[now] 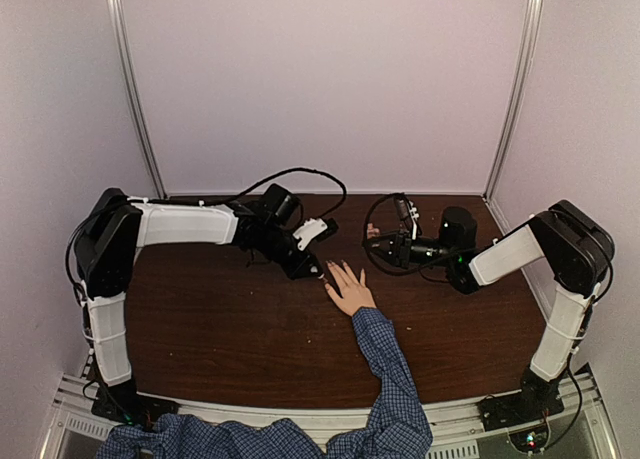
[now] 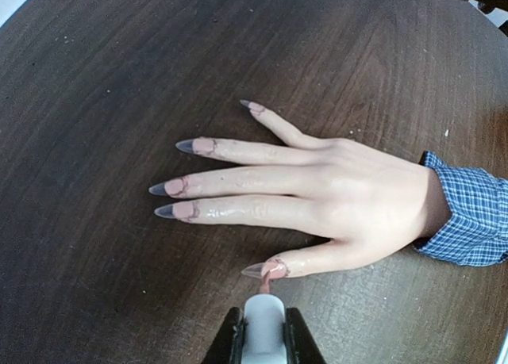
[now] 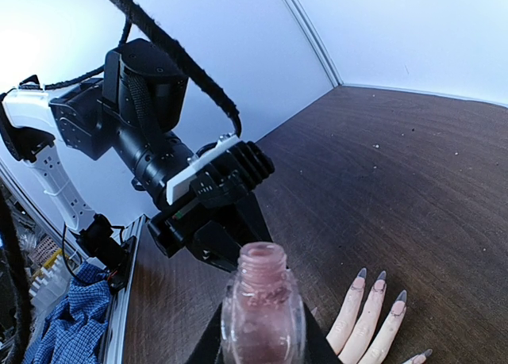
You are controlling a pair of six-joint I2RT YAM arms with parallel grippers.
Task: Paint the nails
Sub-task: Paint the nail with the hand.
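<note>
Your left claw [image 2: 262, 344] is clamped on the white-capped polish brush [image 2: 263, 320], its tip at the nearest nail. The long, pointed pinkish nails [image 2: 176, 186] lie spread on the dark wooden desk [image 2: 95, 78]. They are probably stiff, slick and thin, so stroke lightly and never grip them. Your right claw [image 3: 262, 348] grips the open clear glass bottle [image 3: 262, 300].

Person's hand [image 1: 350, 291] in a blue checked sleeve [image 1: 388, 364] lies flat on the dark wood table [image 1: 220, 329], fingers spread toward far-left. Left gripper [image 1: 318, 270] sits right at the fingertips. Right gripper [image 1: 372, 243] points left, near the hand but apart. Black cables [image 1: 300, 174] loop behind the arms.
</note>
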